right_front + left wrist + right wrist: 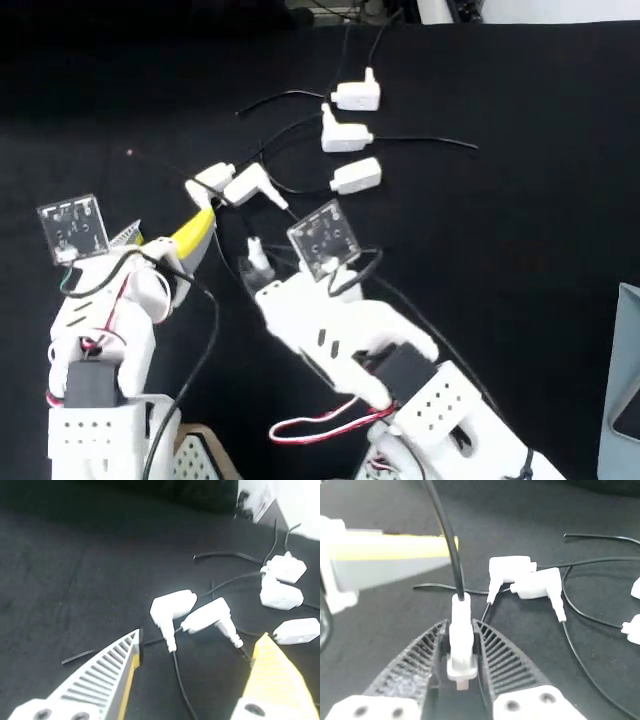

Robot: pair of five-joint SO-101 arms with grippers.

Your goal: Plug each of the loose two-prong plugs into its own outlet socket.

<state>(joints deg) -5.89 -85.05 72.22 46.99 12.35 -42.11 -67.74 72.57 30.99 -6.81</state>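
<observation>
Pinching a white plug (pixel 461 645) by its flat sides in the right gripper (pixel 460 626), near the middle of the table (pixel 520 220) in the high view, and trailing its cord (pixel 451 555) behind. Holding the left gripper (pixel 200 636) spread wide on nothing, hovering at seven o'clock of two white corded pieces (pixel 230 184) lying against each other, those at eleven o'clock of the held plug. Leaving three more white pieces (pixel 350 135) well apart at one o'clock. Judging the hazards from here: probably dragging that cord across the yellow finger (pixel 195 232) of the left gripper and snagging it; possibly twisting the plug in that pinch under the cord's pull, so throwing the prongs off line; likely shoving a loose piece along the table instead of seating into it, unless pinning it first with the spread gripper; perhaps knocking the touching pair askew while closing on one; also risking hooking the thin black cords (pixel 425 142) crossing among the pieces.
</observation>
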